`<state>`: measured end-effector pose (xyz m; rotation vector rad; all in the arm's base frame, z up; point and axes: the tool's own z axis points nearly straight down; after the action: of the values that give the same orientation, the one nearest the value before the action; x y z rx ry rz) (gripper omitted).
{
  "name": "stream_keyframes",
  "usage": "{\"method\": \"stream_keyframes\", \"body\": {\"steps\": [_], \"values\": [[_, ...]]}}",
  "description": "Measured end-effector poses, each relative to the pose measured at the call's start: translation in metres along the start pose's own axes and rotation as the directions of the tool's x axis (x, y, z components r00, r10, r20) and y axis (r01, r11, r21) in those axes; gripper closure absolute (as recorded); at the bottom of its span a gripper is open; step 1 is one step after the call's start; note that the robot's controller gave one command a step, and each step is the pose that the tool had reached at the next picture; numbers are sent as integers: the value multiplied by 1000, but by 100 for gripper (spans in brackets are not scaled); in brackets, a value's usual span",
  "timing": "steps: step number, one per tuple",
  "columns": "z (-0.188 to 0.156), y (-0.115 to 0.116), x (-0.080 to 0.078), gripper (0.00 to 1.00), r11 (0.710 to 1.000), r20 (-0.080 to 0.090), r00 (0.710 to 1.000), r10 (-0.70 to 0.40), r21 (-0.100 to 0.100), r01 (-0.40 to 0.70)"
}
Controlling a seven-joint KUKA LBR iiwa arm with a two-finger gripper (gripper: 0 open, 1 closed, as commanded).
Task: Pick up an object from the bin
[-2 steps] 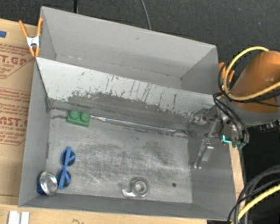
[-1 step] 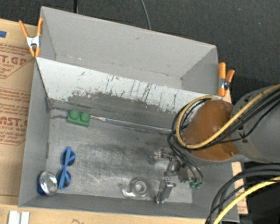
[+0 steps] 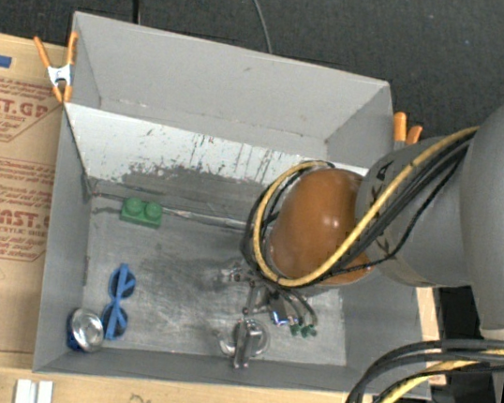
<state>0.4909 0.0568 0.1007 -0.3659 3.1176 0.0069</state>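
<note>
Nearest the lens, one grey arm with one orange cover reaches in from the right of the frame. One gripper sits low over bare floor at the lower centre of the bin; released or clenched cannot be told. Well apart, to the left: one green brick at upper left, one pair of blue glasses at lower left, and one silver-and-blue can just beside them.
</note>
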Motion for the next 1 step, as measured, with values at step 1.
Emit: {"method": "stream_keyframes", "body": {"steps": [1], "values": [[-1, -47, 19, 0, 970, 1, 970, 241, 4, -241]]}}
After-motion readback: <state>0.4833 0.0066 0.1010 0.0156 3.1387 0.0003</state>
